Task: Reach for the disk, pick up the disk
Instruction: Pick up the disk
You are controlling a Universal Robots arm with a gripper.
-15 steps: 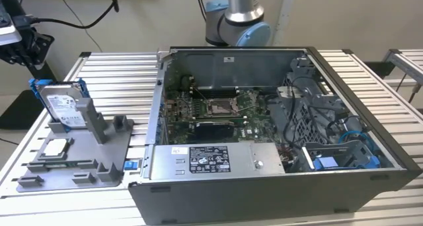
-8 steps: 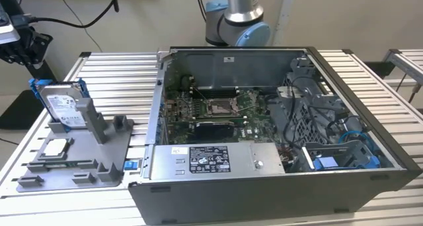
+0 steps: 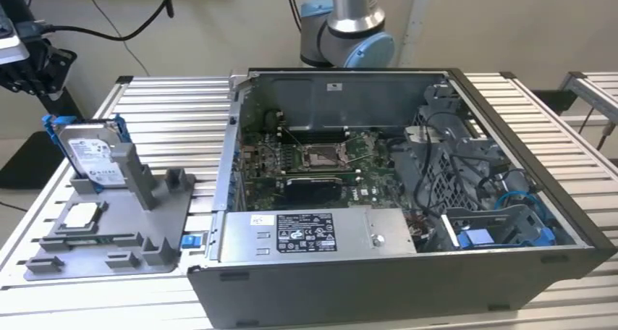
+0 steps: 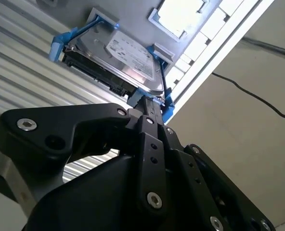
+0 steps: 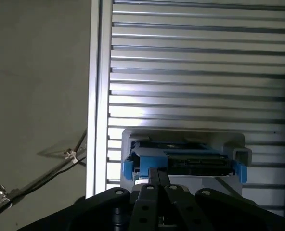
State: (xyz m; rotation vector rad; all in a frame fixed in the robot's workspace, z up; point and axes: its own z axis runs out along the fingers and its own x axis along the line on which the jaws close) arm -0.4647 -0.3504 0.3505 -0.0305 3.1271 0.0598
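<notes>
I note the disk [image 3: 92, 150] standing upright in the grey holder [image 3: 164, 221], its edge exposed for grasping. The gripper [image 5: 157, 171] is above the disk, jaws together and empty.

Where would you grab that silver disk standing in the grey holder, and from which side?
The disk stands on edge in the grey holder, which covers its lower part. So probably grip its free top edge from above, pinching across the thin thickness, where the flat faces are exposed.
</notes>
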